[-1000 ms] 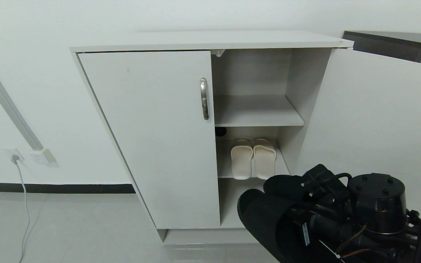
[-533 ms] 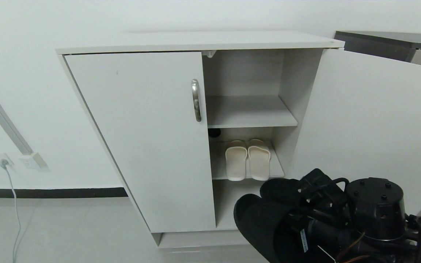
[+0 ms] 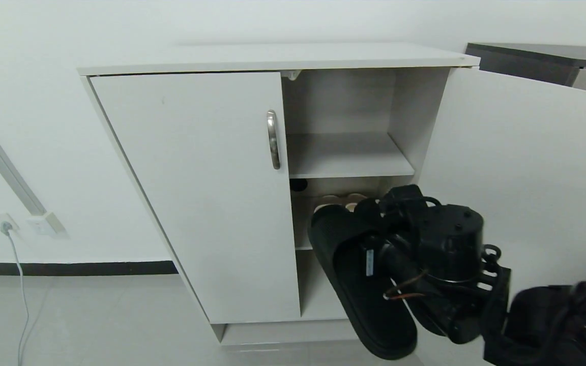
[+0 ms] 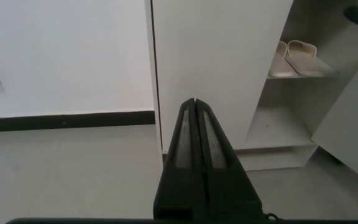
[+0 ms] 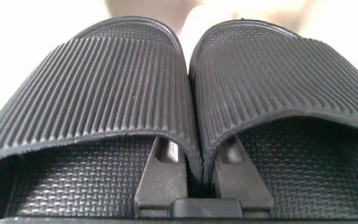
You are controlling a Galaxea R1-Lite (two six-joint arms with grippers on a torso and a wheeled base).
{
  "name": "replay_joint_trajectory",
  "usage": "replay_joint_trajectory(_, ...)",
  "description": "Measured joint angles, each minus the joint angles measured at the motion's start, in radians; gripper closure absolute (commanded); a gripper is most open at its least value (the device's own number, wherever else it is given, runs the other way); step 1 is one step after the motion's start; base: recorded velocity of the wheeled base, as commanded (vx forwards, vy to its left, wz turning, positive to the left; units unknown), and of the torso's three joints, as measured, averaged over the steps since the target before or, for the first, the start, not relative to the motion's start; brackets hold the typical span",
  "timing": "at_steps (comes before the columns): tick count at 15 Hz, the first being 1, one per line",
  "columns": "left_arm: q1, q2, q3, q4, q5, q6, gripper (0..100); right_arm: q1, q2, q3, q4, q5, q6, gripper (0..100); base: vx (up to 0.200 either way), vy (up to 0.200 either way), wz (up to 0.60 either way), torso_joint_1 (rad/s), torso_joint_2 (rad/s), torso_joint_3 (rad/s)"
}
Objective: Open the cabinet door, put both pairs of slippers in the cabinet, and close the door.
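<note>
The white cabinet [image 3: 277, 56] has its left door [image 3: 196, 193] shut and its right door [image 3: 522, 168] swung open. A pair of white slippers [image 4: 300, 56] lies on the middle shelf, and in the head view only the white slippers' [image 3: 331, 200] far ends peek out. My right gripper [image 5: 194, 171] is shut on the inner edges of a pair of black ribbed slippers [image 5: 104, 81]. It holds the black slippers [image 3: 359, 274] side by side, in front of the opening at middle-shelf height. My left gripper [image 4: 194, 109] is shut and holds nothing, well above the floor, facing the left door.
The upper shelf [image 3: 349, 157] and bottom shelf [image 3: 318, 300] are bare. A metal handle [image 3: 272, 140] runs down the left door's edge. A wall socket with a grey cable [image 3: 5, 226] is at the far left. A dark tabletop [image 3: 542, 53] stands behind the open door.
The camera first shifted slightly. My right arm then lifted the black slippers up and toward the cabinet opening, where they now cover most of the white pair.
</note>
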Motion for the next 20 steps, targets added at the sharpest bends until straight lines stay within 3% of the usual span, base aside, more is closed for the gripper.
replay_joint_trajectory(2,-0.001,0.000,0.000,0.000,0.000,0.000,100,0.015,0.058,-0.185,0.136,-0.102,0.022,100,0.000,0.000,0.00,0.000,0.00,0.000)
replay_joint_trajectory(7,0.000,0.000,0.000,0.000,0.000,-0.001,100,0.022,0.092,-0.554,0.613,-0.247,0.109,100,0.000,0.000,0.00,0.000,0.00,0.000)
replay_joint_trajectory(11,0.000,0.000,0.000,0.000,0.000,-0.001,100,-0.002,0.141,-0.674,0.662,-0.296,0.136,100,0.000,0.000,0.00,0.000,0.00,0.000)
replay_joint_trajectory(20,0.000,0.000,0.000,-0.001,0.002,-0.003,100,-0.006,0.151,-0.671,0.662,-0.247,0.132,100,0.022,0.000,0.00,0.000,0.00,0.000)
